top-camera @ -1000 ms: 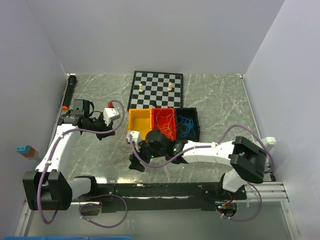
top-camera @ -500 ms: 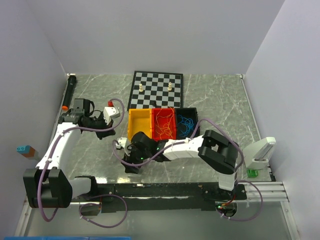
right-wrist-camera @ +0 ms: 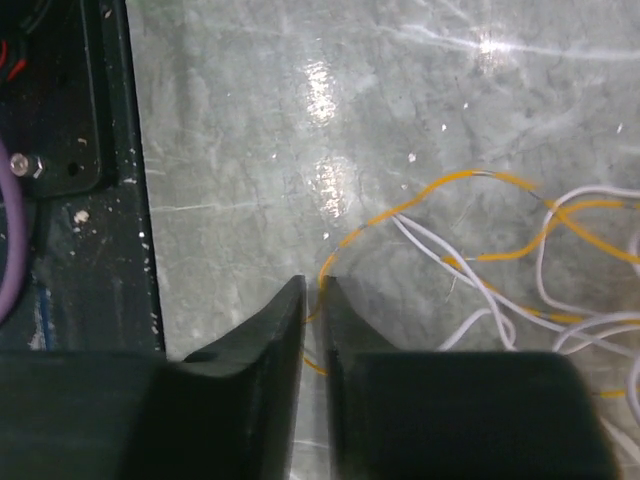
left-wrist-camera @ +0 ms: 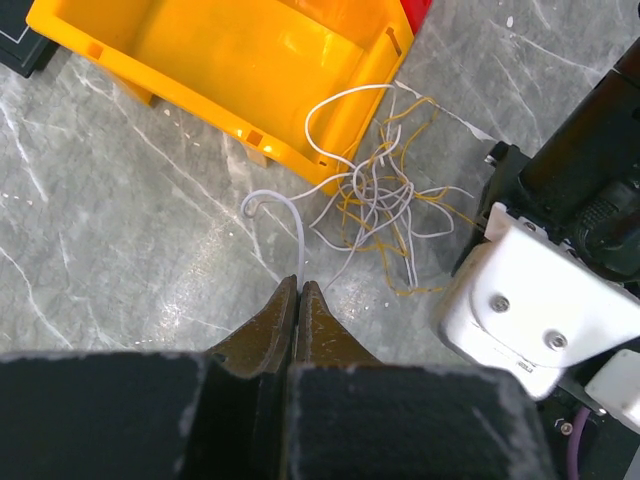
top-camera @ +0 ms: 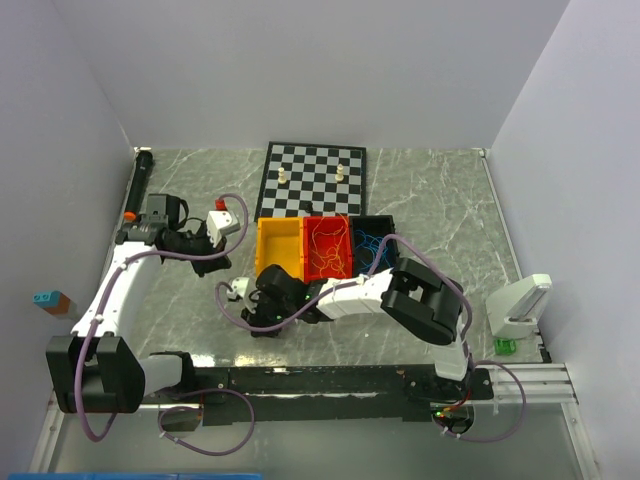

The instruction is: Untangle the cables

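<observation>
I am finding no lettering, number, brand or sign that I can read in any of my views, whether on the chessboard (top-camera: pixel 312 180), the yellow bin (top-camera: pixel 279 243), the red bin (top-camera: pixel 328 232), the black bin (top-camera: pixel 388 250) or the marbled table (top-camera: pixel 430 190).

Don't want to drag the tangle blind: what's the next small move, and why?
Probably shut the right end effector fully: the orange-yellow cable runs between its jaws, which stand slightly apart. The left end effector is shut on the white cable, so a pull could then separate them.
</observation>
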You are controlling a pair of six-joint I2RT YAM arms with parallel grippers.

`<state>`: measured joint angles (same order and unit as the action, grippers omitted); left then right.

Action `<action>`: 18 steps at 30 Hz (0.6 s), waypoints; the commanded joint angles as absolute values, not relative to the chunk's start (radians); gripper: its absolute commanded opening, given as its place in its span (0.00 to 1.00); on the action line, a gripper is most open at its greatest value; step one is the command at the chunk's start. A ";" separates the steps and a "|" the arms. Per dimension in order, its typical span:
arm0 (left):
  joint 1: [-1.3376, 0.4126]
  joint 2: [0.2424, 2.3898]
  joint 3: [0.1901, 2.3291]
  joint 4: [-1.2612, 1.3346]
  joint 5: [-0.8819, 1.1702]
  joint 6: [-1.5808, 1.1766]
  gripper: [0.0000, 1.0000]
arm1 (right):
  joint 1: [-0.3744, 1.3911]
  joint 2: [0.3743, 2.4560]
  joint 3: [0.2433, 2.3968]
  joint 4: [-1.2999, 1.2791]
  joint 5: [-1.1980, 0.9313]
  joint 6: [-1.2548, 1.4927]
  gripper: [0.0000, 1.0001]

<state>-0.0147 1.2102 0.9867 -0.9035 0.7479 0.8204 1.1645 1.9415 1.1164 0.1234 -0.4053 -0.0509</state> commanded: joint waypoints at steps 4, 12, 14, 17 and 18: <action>-0.012 1.220 1.031 -0.897 0.778 0.807 0.01 | 1.167 1.775 1.034 0.172 -0.364 -0.049 0.00; -0.012 1.241 0.997 -0.861 0.735 0.813 0.01 | 1.164 1.370 0.876 0.164 -0.293 -0.008 0.00; -0.012 1.249 0.985 -0.848 0.726 0.815 0.01 | 1.164 1.271 0.839 0.146 -0.270 -0.002 0.00; -0.012 1.252 0.970 -0.842 0.719 0.822 0.01 | 1.161 1.149 0.812 0.104 -0.229 -0.002 0.00; -0.012 1.255 0.966 -0.841 0.713 0.827 0.01 | 1.158 1.109 0.808 0.086 -0.218 -0.002 0.00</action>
